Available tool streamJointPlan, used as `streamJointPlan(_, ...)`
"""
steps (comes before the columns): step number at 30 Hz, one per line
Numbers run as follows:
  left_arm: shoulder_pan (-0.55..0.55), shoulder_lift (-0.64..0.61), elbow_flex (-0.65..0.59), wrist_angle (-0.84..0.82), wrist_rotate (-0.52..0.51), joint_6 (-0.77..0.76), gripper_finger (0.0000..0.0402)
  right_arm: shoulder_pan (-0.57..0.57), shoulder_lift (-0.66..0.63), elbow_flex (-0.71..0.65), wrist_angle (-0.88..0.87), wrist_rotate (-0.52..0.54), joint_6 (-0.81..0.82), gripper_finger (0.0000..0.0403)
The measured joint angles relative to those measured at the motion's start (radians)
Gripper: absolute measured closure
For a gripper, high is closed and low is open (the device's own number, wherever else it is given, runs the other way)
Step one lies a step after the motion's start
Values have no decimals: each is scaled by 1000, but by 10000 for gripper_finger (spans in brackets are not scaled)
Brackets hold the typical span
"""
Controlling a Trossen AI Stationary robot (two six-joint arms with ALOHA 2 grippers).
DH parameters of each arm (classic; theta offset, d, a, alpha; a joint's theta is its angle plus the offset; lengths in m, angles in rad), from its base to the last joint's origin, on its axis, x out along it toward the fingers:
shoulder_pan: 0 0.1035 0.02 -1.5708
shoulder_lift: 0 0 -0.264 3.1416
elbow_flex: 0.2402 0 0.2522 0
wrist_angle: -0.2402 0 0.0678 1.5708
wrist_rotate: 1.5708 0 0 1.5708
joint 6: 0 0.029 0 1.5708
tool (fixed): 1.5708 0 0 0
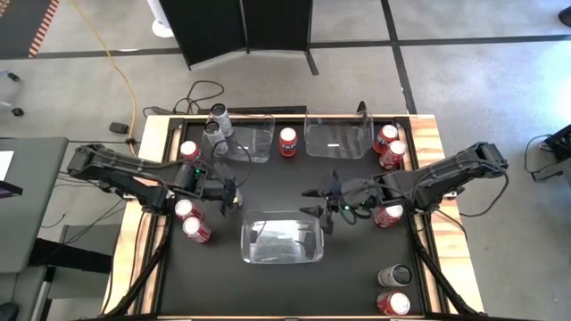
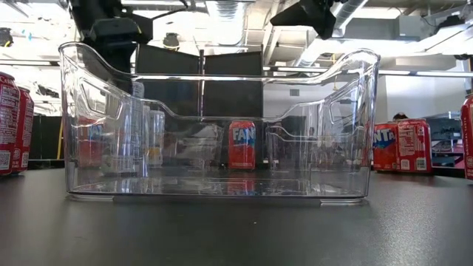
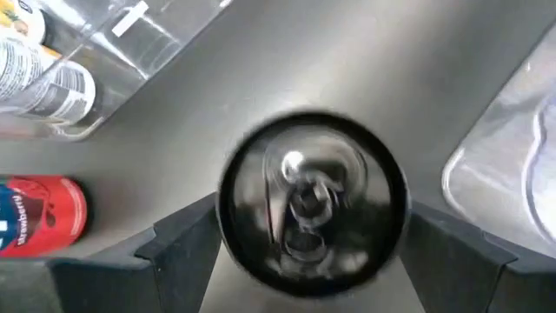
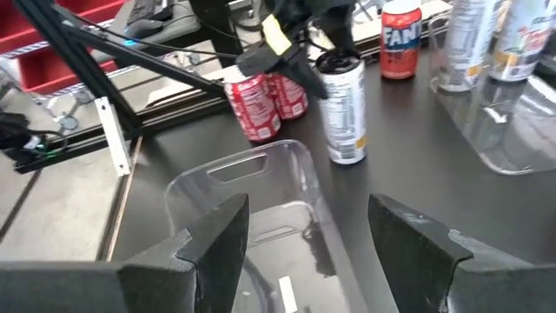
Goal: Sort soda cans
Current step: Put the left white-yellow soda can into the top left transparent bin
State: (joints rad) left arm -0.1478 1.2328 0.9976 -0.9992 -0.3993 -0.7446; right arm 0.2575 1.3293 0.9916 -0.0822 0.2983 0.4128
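A silver can [image 3: 311, 209] sits clamped in the left tool [image 3: 313, 252] above the worktop [image 1: 285, 276], liable to tip if released crooked, while the right tool [image 4: 308, 243] hangs open, empty.

Black-topped table [image 1: 294, 285] with wooden edges. Carried three clear plastic bins: one near the front centre [image 1: 282, 241], two at the back [image 1: 252, 141] [image 1: 337, 136]. Held red cans at the left edge [image 1: 189, 221], between the back bins [image 1: 287, 142], and right [image 1: 390, 147]; a silver can by a red one at the front right [image 1: 393, 275].
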Motion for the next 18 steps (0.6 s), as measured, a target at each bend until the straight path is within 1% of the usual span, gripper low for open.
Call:
streamJointPlan(4,5,-6,-1,45,-8,24,90,13,0,0,-2,-6,6,147)
streamJointPlan(8,11,-5,-1,51,-9,61,95,13,0,0,-2,-9,6,147)
streamJointPlan(11,22,-5,-1,53,-1,65,117,12,0,0,-2,-14,6,147)
streamJointPlan(14,34,-5,-1,58,4,64,146,12,0,0,-2,-45,9,148)
streamJointPlan(18,54,-5,-1,70,18,83,149,13,0,0,-17,-57,32,148)
